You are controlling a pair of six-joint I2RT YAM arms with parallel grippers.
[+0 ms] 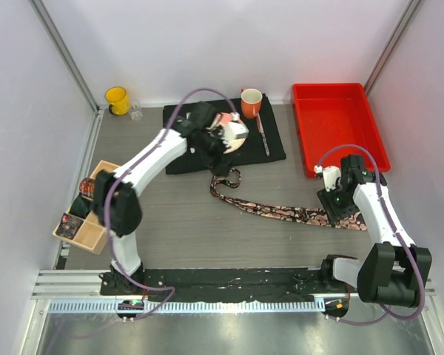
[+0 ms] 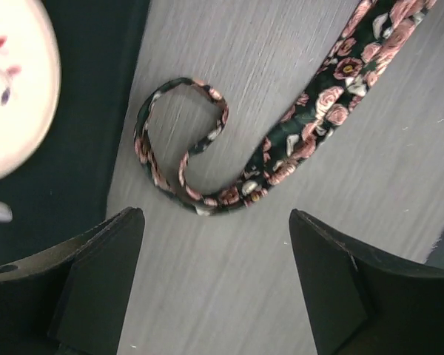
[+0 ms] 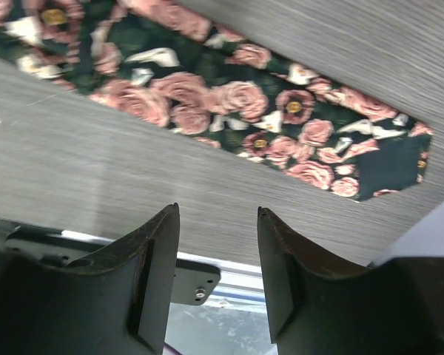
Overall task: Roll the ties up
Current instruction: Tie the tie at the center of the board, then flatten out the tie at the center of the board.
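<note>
Top view: a flowered tie (image 1: 281, 211) lies stretched across the middle of the surface (image 1: 170, 237). Its thin end sits in a small loop just below the black mat (image 1: 270, 144), and its broad end is at the right, below the red tray (image 1: 340, 126). The left arm (image 1: 152, 159) reaches over the thin end and the right arm (image 1: 377, 211) hangs over the broad end. At the left edge of the frame a wooden box (image 1: 96, 240) holds what look like coiled ties, too small to be sure.

Left wrist view: the thin end curls in a hook in the upper middle of the frame, flat on the surface. The left fingers (image 2: 96, 281) in the lower corners are spread wide with nothing between them. A white plate (image 2: 15, 89) shows at the upper left.

Right wrist view: the broad pointed end lies flat across the upper half. The right fingers (image 3: 152, 274) stand partly apart with an empty gap, lower in the frame than the cloth and apparently clear of it.

By my reading this tie is wholly unrolled: an end has yet to be pinched, and all the winding is left
</note>
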